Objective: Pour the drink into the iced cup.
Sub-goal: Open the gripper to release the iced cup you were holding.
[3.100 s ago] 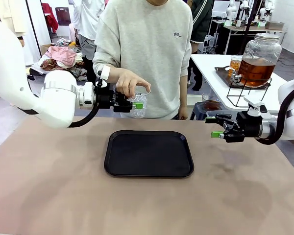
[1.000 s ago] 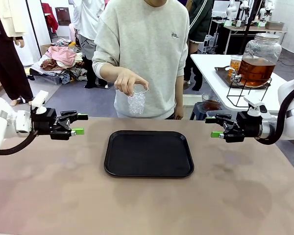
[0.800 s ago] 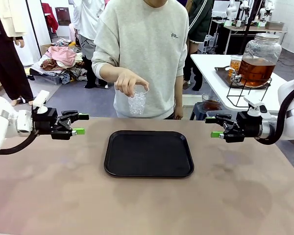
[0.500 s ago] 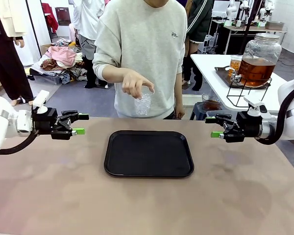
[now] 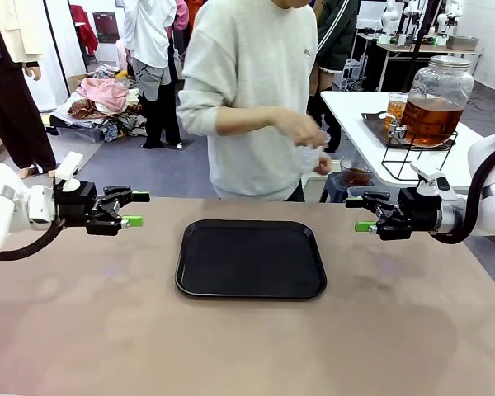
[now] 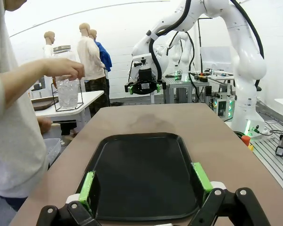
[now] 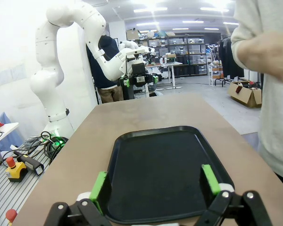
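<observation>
Green-padded L pincer [image 5: 134, 209] & R pincer [image 5: 356, 214] both agape, level, facing across black tray [image 5: 251, 259]

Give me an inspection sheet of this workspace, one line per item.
Surface: brown table with an empty black tray at its middle.
Job's things: iced cup in the person's hand, off the table, toward the drink jar on the side table.
Clutter: nothing seen.
Grippers: left gripper and right gripper open, empty, either side of the tray.
Cables: black hose looped under each wrist.
Surroundings: mannequins standing behind, clothes pile on the floor.
</observation>
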You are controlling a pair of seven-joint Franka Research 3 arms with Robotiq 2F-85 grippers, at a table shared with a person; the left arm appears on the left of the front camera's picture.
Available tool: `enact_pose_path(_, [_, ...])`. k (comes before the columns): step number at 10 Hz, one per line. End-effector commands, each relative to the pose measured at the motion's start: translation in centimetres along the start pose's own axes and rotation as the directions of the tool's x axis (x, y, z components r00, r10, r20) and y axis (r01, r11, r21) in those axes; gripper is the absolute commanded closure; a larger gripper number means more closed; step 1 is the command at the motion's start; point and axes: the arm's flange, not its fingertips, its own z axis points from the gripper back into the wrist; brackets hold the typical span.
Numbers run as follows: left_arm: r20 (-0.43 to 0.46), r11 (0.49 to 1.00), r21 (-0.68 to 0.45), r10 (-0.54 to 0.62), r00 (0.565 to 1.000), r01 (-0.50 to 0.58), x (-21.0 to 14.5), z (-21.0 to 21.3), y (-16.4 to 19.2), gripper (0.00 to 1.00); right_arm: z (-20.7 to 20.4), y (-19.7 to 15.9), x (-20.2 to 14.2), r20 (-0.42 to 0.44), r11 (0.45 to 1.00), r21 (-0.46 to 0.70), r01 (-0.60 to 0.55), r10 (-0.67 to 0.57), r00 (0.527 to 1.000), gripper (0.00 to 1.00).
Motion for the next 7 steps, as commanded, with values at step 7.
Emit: enact_pose_path(7, [0.005, 1.0, 0.005, -0.007, 1.0, 0.007, 0.1, -0.13, 0.13, 0.0, -0.06, -0.06, 0.25, -0.004, 1.0, 0.0, -0.006, 0.006, 1.0, 0.0])
